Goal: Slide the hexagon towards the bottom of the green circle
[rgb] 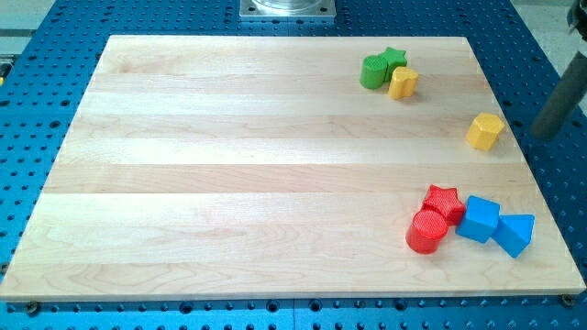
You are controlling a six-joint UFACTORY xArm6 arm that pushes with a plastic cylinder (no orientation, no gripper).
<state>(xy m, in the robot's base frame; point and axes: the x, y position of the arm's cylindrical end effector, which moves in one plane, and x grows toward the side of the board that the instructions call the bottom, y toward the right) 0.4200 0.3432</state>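
The yellow hexagon (485, 131) lies near the board's right edge, at mid height in the view. The green circle (373, 71) lies at the view's upper right, touching a green star (394, 60) on its right and a second yellow block (403, 82) at its lower right. The hexagon is well below and to the right of the green circle. My rod comes in from the view's right edge. My tip (548, 132) is off the board, just right of the hexagon, with a small gap between them.
A cluster sits at the view's lower right: a red star (443, 201), a red circle (426, 231), a blue cube (478, 219) and a blue triangle (515, 234). The wooden board (257, 165) rests on a blue perforated table.
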